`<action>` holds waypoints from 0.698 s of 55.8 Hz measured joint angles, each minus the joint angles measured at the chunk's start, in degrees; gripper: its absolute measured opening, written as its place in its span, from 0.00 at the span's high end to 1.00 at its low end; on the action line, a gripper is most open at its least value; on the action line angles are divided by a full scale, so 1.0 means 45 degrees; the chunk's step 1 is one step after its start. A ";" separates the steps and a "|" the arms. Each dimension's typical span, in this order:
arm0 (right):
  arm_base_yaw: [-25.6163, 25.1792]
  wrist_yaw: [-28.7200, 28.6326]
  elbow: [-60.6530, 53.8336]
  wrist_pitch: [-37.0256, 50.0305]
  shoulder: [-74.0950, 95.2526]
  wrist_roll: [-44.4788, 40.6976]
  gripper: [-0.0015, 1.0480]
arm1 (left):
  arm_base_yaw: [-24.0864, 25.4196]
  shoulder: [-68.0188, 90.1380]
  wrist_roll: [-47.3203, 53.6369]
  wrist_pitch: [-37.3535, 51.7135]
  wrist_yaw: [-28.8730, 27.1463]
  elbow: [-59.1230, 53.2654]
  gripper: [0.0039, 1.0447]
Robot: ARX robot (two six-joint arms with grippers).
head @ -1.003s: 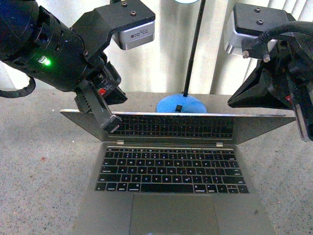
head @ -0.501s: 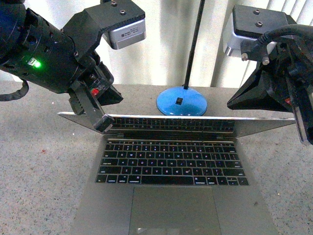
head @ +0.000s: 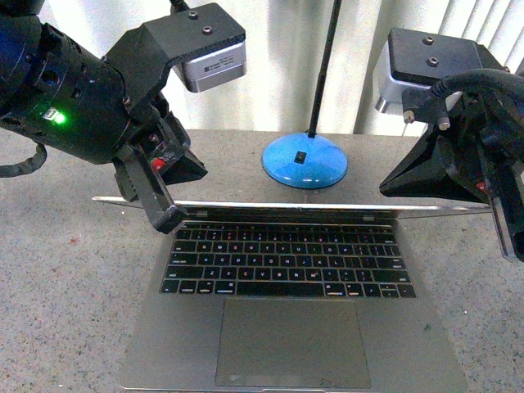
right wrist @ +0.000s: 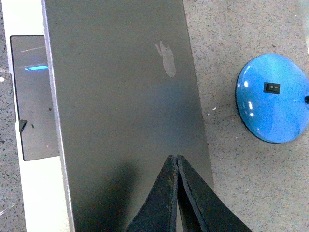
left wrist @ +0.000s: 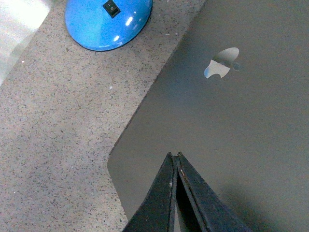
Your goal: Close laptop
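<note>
The silver-grey laptop (head: 286, 266) lies open on the speckled table, black keys and trackpad towards me. Its lid (head: 327, 204) leans far forward over the keys and shows only as a thin edge. My left gripper (head: 201, 170) is shut, its tips against the lid's back near the left corner; in the left wrist view (left wrist: 174, 154) they rest on the grey lid (left wrist: 231, 121) below the apple logo (left wrist: 221, 63). My right gripper (head: 385, 184) is shut behind the lid's right part; in the right wrist view (right wrist: 174, 156) its tips sit on the lid (right wrist: 120, 96).
A blue round lamp base (head: 304, 161) with a black pole (head: 323, 74) stands just behind the lid, between the two arms. It also shows in the left wrist view (left wrist: 107, 21) and the right wrist view (right wrist: 273, 99). White blinds hang at the back.
The lid has tipped further forward over the keyboard; the screen no longer shows. Both grippers stayed on its back, and the left arm shifted slightly left.
</note>
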 joint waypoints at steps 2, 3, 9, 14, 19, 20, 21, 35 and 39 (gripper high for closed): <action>0.0010 -0.0019 -0.0024 0.0019 0.0010 0.0000 0.97 | -0.0015 0.0005 0.0005 0.0044 0.0005 -0.0053 0.97; 0.0015 -0.0024 -0.0029 0.0019 0.0010 0.0000 0.97 | -0.0019 0.0005 0.0005 0.0063 0.0015 -0.0073 0.97; 0.0058 -0.0034 -0.0053 0.0087 0.0053 0.0000 0.97 | -0.0049 0.0044 0.0039 0.0325 0.0175 -0.0291 0.97; 0.0097 -0.0034 -0.0073 0.0170 0.0102 0.0005 0.97 | -0.0073 0.0097 0.0034 0.0486 0.0228 -0.0413 0.97; 0.0185 -0.0039 -0.0165 0.0350 0.0175 0.0102 0.97 | -0.0126 0.0189 0.0029 0.0641 0.0243 -0.0568 0.97; 0.0194 -0.0039 -0.0185 0.0374 0.0175 0.0117 0.97 | -0.0146 0.0209 0.0029 0.0675 0.0238 -0.0612 0.97; 0.0204 -0.0039 -0.0194 0.0389 0.0185 0.0131 0.97 | -0.0155 0.0223 0.0029 0.0695 0.0233 -0.0631 0.97; 0.0379 -0.0073 -0.0534 0.0816 0.0282 0.0277 0.97 | -0.0457 0.0282 0.0053 0.0821 0.0267 -0.0899 0.97; 0.0437 -0.0087 -0.0675 0.0923 0.0330 0.0325 0.97 | -0.0495 0.0282 0.0049 0.0826 0.0287 -0.0899 0.97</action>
